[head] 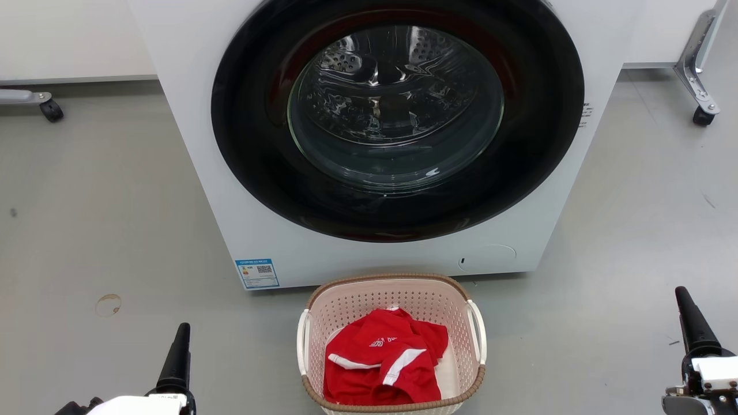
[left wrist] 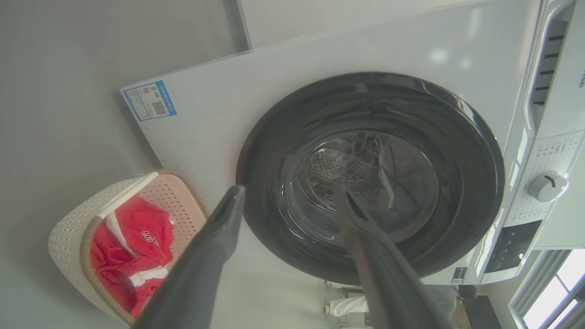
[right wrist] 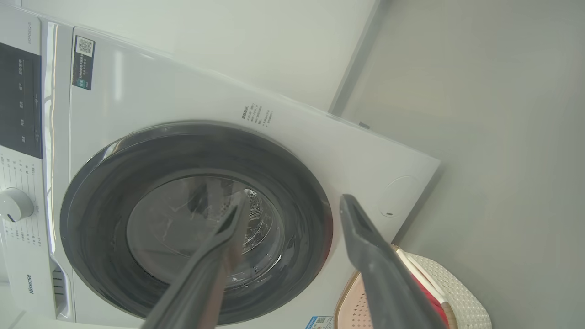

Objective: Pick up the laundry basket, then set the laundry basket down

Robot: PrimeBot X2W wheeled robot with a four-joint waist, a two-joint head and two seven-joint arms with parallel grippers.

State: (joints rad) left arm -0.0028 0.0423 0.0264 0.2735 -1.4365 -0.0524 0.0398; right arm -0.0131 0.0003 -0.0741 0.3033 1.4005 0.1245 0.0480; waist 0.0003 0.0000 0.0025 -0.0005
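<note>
Laundry basket (head: 403, 300), small pale pink perforated plastic with brown woven-look rim, sits on grey floor (head: 104, 219), centred between both arms, untouched. Left gripper (left wrist: 290, 192): jaws spread wide, holding nothing. Right gripper (right wrist: 292, 204): same, jaws released, empty. Both are well apart from the basket, one each side, fingers pointing toward the large white front-loading washing machine (head: 190, 173) just behind it. Crumpled red garment with white stripes (head: 380, 363) lies inside. Step looks like pre-grasp, pick-up not yet begun. Next move likely needs both arms swinging inward and lower, each closing on a white side handle (head: 301, 340), evenly, so the basket lifts level.
</note>
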